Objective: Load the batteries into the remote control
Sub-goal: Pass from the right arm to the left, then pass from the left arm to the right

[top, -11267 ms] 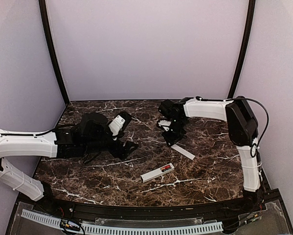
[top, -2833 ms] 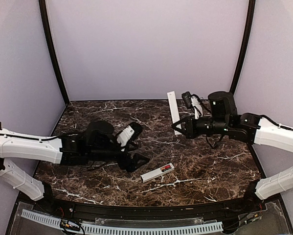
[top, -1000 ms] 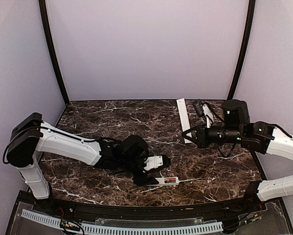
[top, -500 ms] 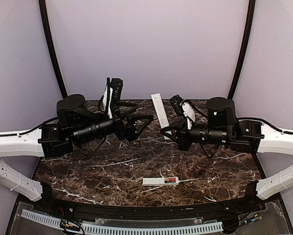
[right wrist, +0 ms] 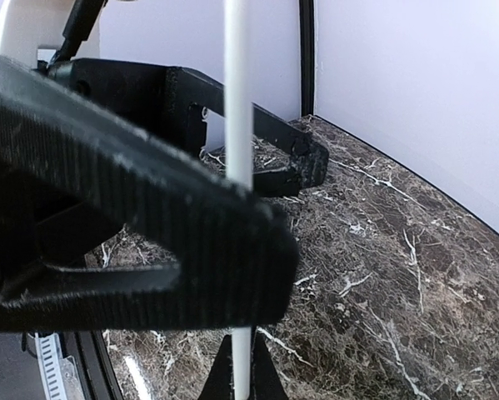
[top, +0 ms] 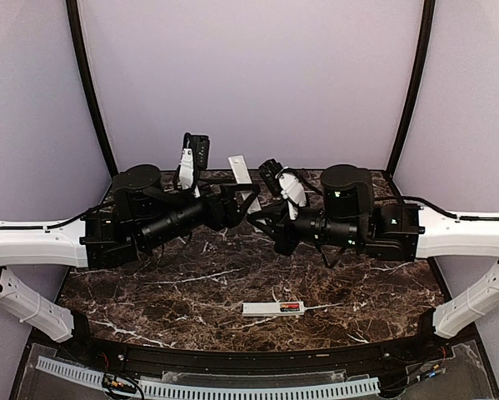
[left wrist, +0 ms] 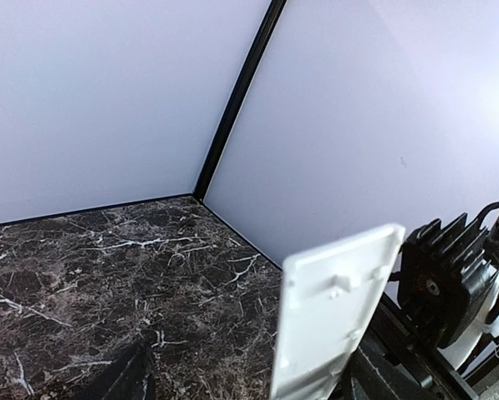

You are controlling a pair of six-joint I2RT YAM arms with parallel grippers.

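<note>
**Mid-air hand-over of the cover above the dark marbled surface (top: 191, 292); judged a late step of loading.**

Both arms meet high above the surface. The right claw (top: 261, 215) is pressed together on the lower end of a thin flat white plastic strip (top: 239, 171), probably the battery cover, held upright. The left claw (top: 247, 198) stands spread, one finger on each side of the strip; contact cannot be told. The slim white rectangular remote control (top: 261, 309) lies flat near the front edge, well apart from both claws. Its open compartment holds the small red cylindrical batteries (top: 291, 307), uncovered; their number is not discernible. The next move likely calls for the left claw to close on the strip before the right releases.
</note>
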